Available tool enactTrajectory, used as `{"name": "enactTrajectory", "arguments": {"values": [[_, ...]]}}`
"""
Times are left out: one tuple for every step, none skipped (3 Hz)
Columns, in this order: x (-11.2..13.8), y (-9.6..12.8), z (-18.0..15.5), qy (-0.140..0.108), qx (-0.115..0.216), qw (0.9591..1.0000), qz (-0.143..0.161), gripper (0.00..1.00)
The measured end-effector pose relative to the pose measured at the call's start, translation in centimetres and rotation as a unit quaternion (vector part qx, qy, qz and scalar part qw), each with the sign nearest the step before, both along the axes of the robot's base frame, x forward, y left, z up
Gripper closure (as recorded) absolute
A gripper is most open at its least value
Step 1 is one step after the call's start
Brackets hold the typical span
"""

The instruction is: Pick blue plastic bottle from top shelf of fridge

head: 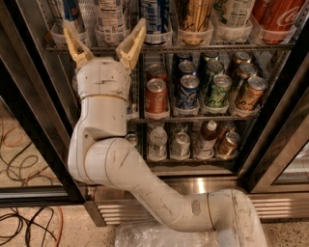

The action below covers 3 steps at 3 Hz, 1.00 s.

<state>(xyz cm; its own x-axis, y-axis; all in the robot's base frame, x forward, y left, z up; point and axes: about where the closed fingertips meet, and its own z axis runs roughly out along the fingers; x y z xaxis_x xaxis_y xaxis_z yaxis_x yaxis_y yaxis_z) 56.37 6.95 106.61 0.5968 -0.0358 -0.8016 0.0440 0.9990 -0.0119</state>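
The blue plastic bottle (111, 15), wide with a pale label in small dark print, stands in a clear cup holder on the top shelf (217, 48) of the fridge (29, 96). My gripper (104, 33) is open just below and in front of it. Its two tan fingers (131, 42) spread to either side of the bottle's base. The bottle's top is cut off by the frame's edge. A bottle with a dark blue-and-red label (69, 13) stands to its left. A blue-and-white patterned bottle (155, 14) stands to its right.
More bottles fill the top shelf, with a red cola bottle (280, 14) at the far right. Lower wire racks hold small cans (157, 95) and small bottles (206, 137). Black door frames stand on both sides. Below is the steel louvred base (280, 207). Cables (24, 226) lie on the floor at left.
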Motion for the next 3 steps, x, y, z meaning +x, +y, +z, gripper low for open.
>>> {"name": "enactTrajectory", "arguments": {"values": [[0.00, 0.00, 0.00, 0.000, 0.000, 1.0000, 0.000, 0.40], [0.00, 0.00, 0.00, 0.000, 0.000, 1.0000, 0.000, 0.30], [0.08, 0.05, -0.07, 0.002, -0.003, 1.0000, 0.003, 0.20]]}}
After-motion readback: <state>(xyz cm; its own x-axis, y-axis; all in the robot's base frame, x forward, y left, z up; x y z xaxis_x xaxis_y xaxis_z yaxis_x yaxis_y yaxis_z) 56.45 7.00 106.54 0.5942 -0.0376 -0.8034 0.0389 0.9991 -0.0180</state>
